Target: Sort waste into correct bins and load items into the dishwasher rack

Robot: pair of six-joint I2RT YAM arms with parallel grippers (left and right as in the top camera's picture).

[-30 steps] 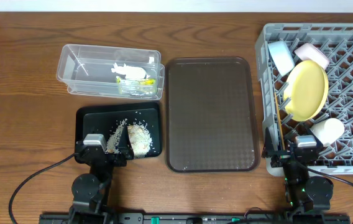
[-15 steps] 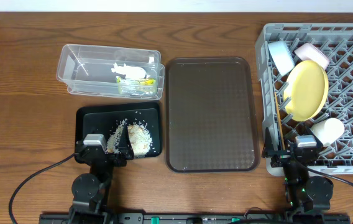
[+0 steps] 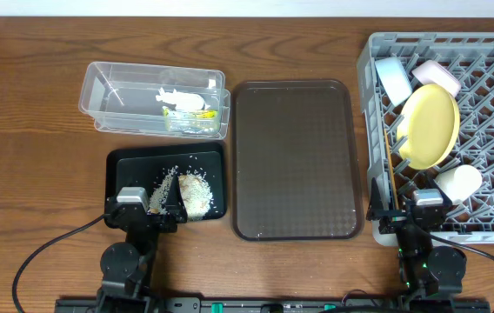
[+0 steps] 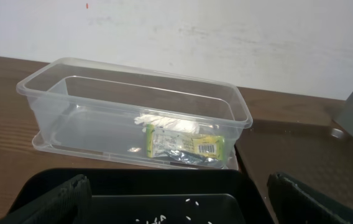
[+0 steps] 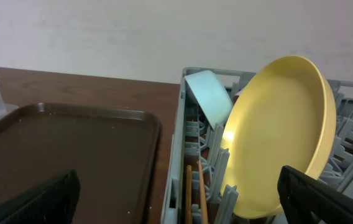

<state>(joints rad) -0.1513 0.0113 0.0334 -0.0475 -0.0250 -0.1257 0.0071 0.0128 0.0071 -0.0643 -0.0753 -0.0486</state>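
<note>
The clear tub (image 3: 116, 91) holds the white-and-green wrapper scraps (image 3: 190, 106), which lie against its right wall (image 4: 186, 143). A clump of rice (image 3: 195, 193) sits in the black tray (image 3: 130, 169). In the grey rack (image 3: 490, 113) stand the yellow plate (image 3: 428, 126), a light blue bowl (image 3: 393, 78), a pale pink bowl (image 3: 437, 74) and a white cup (image 3: 458, 183). The chopsticks (image 3: 390, 174) lie along its left wall. My left gripper (image 3: 147, 209) hangs open over the black tray's near end. My right gripper (image 3: 408, 209) is open at the rack's near-left corner.
A flat brown serving tray (image 3: 295, 161) lies between the bins and the rack. In the right wrist view the brown tray (image 5: 64, 149) is left of the rack's wall (image 5: 178, 155). The tub (image 4: 89, 99) stands just beyond the black tray (image 4: 164, 183).
</note>
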